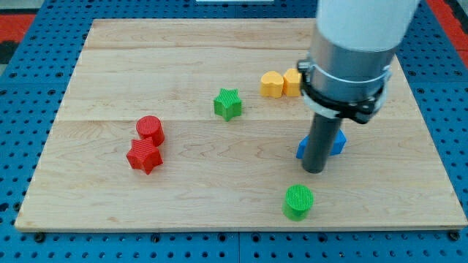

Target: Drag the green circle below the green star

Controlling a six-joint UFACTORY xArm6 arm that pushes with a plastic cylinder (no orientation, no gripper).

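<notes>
Green circle (pixel 298 201) sits near the view's bottom edge of the wooden board (pixel 110 66), right of centre; green star (pixel 227 104) lies well apart, up and to the view's left. My tip (pixel 313 170) rests on the board just above the circle and slightly to its right, apparently not touching it, with a blue block (pixel 336 142) partly hidden behind the rod. Tool is a bare rod, holding nothing. Judgement: circle needs to travel toward the view's left until it lines up under the star. Best approach is to bring the tip round to the circle's right side, centred on it, then push steadily left so it does not roll off the tip. Red circle (pixel 150 128) and red star (pixel 144 155) lie further left; stop short of them. Two yellow blocks (pixel 281 83) are clear of the path
</notes>
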